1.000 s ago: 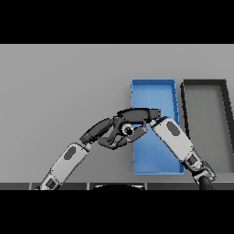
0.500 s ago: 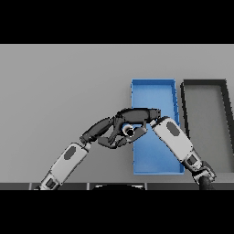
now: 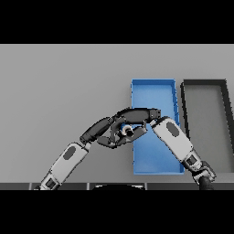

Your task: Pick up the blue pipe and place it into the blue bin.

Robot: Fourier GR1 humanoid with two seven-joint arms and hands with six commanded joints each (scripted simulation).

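The grey table (image 3: 55,91) carries a blue bin (image 3: 153,93), with a dark bin (image 3: 205,119) beside it. Over the blue bin's left wall, the right hand (image 3: 137,114) and left hand (image 3: 107,132) meet, fingers curled around the pipe (image 3: 128,131). It should be carried further inside that wall, and only then let go.

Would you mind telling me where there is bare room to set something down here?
Bare: the grey table left of the blue bin, and the black bin. Crowded: the blue bin's left rim, where left hand and right hand meet.
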